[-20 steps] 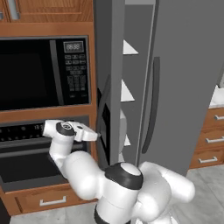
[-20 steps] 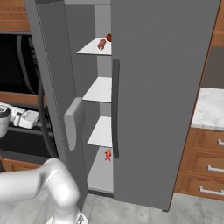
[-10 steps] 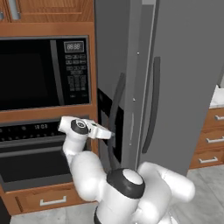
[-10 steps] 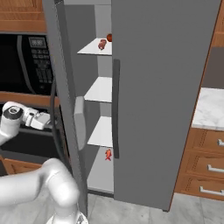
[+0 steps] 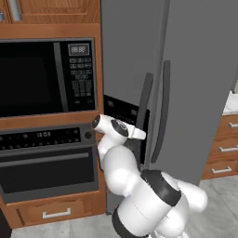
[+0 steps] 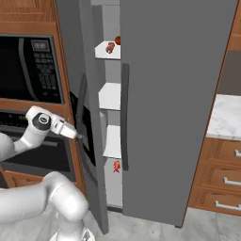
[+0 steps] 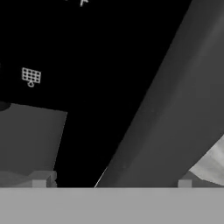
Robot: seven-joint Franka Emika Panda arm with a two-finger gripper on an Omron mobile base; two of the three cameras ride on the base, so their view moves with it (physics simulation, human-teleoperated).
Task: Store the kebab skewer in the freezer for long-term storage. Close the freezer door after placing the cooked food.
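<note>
Now kebab skewer point(image 6: 110, 47) lies flat on top freezer point(image 6: 111, 96) shelf; claw point(image 6: 79, 137) spread, against freezer door point(image 6: 92, 122).

The freezer door point(image 6: 92, 117) looks like matt grey metal with a glossy black panel point(image 5: 122, 110). The cabinets point(image 5: 60, 14) are smooth brown wood, and the microwave point(image 5: 46, 74) is glossy black.

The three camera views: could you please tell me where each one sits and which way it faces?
Left base view: behind the arm's left, facing the freezer door and microwave; the arm rises lower right.
Right base view: behind its right, facing the freezer shelves, with the kebab skewer high inside; arm lower left.
Hand view: on the hand, close against the door's black dispenser panel; open jaws.
Shared: both base views show door and gripper.
</note>
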